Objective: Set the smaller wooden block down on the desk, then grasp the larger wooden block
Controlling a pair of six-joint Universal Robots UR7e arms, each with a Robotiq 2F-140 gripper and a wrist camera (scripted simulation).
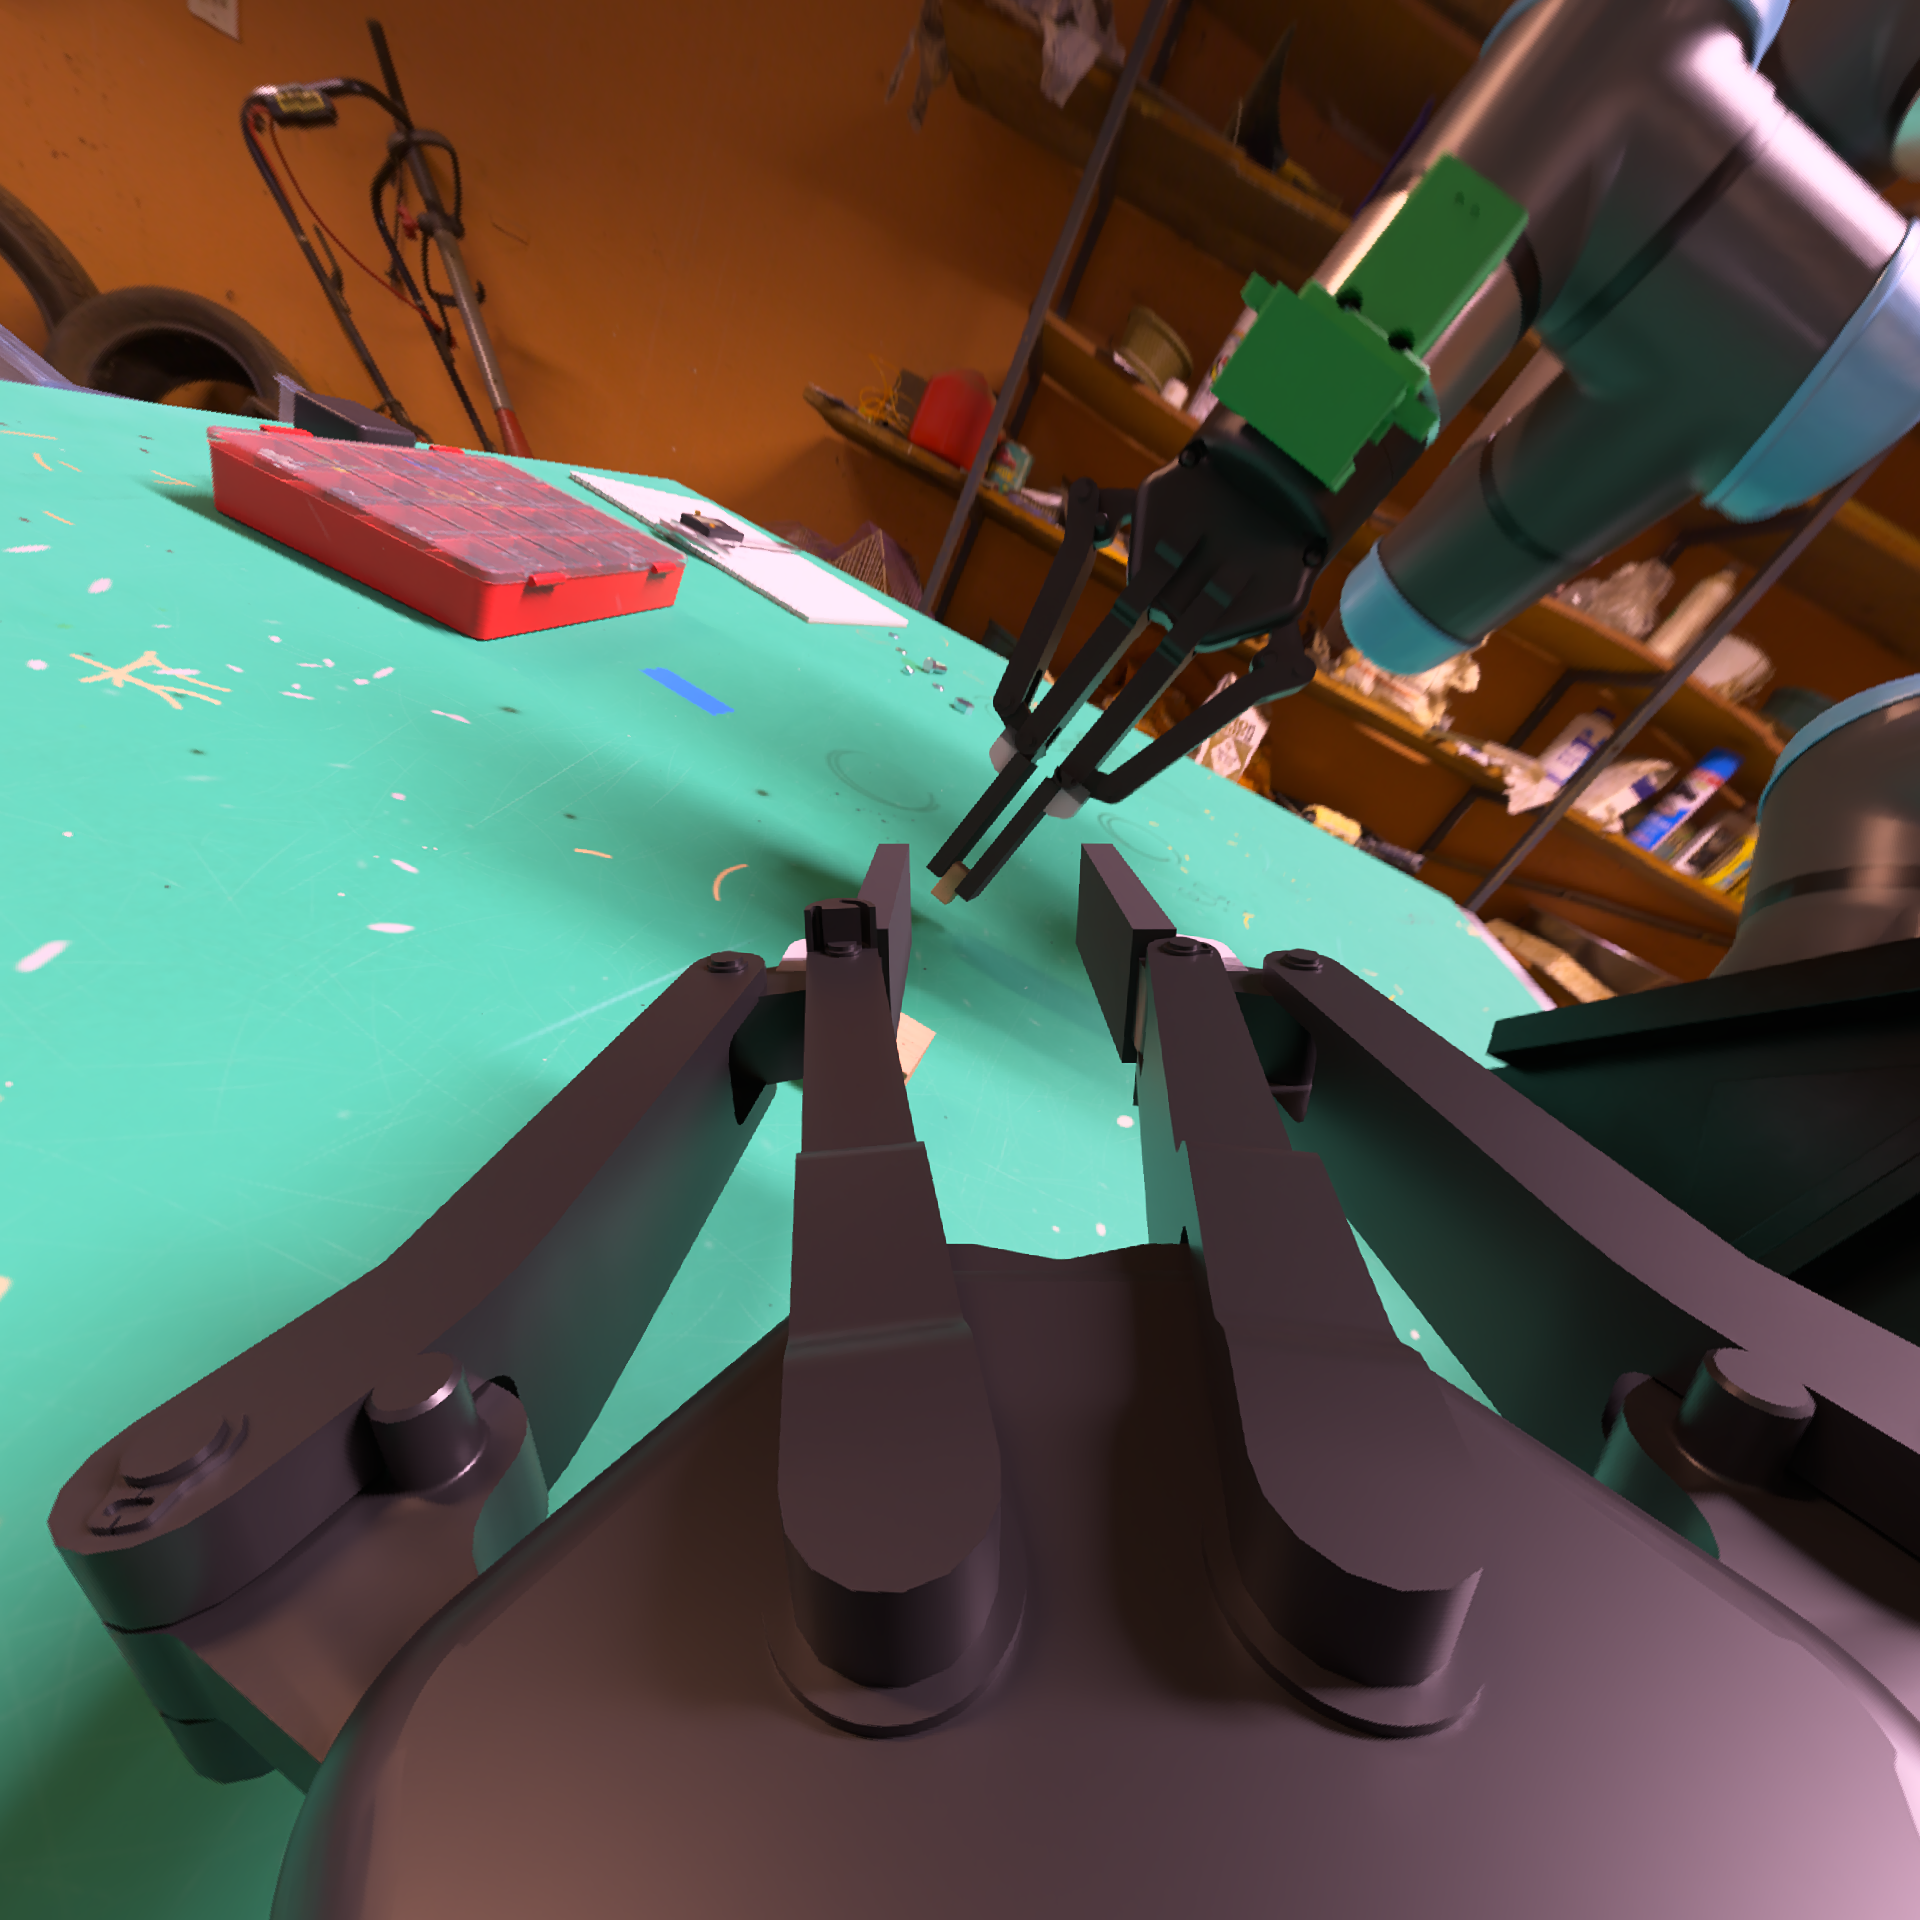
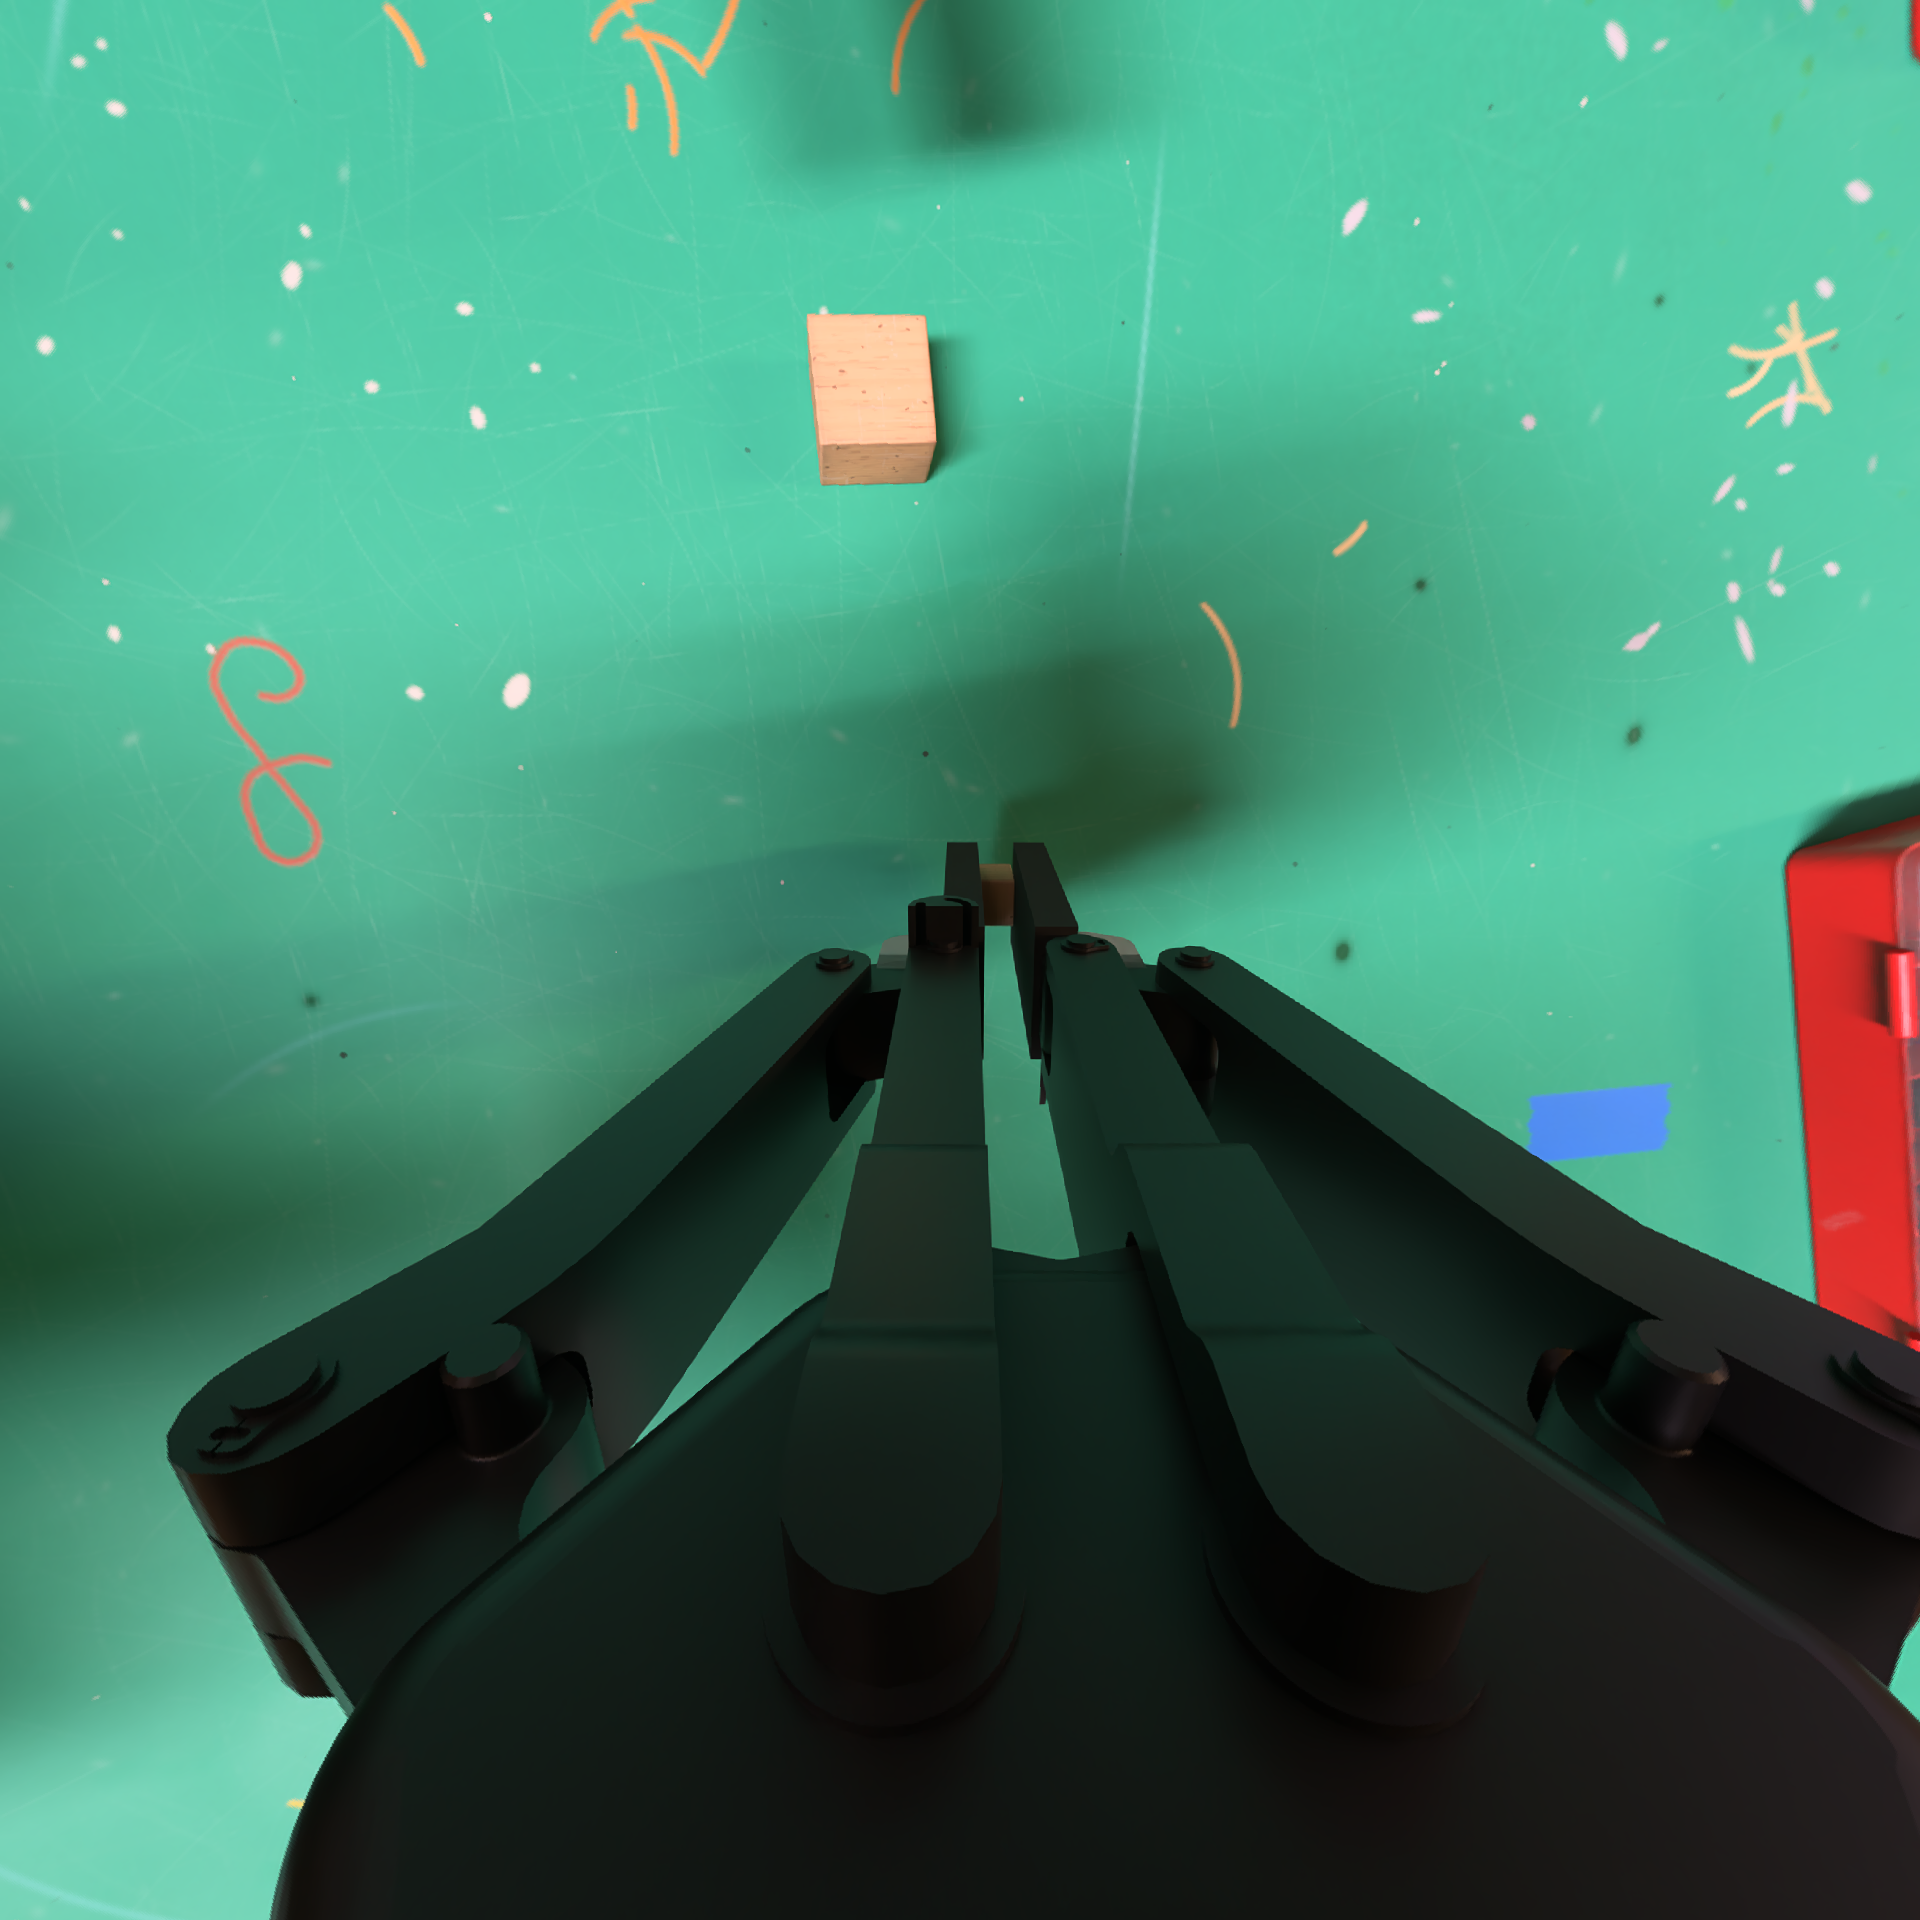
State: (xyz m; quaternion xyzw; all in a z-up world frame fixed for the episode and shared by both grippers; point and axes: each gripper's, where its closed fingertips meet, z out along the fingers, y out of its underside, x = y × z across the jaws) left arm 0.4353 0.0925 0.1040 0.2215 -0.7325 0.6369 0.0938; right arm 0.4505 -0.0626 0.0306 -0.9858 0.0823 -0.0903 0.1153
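Holding the smaller wooden block [image 2: 997, 894] pinched tight just above the green worktop [image 2: 623, 582], the right end effector [image 2: 995, 883] is on step one: putting it down. The larger wooden block [image 2: 871, 398] sits flat ahead, well apart. Next, I think, it must go lower, let go, then reach there, while the left end effector [image 1: 995, 904] hangs spread wide with nothing in it.

The larger wooden block [image 2: 871, 398] stands alone on the green worktop [image 2: 520, 540], with bare surface on every side. The right tool [image 2: 995, 868], pinching the smaller wooden block [image 2: 997, 894], hangs well away from it. The left tool [image 1: 992, 883] is spread wide, close to the right tool's tips. A red parts case [image 1: 436, 530] and a white board [image 1: 748, 556] lie well apart.
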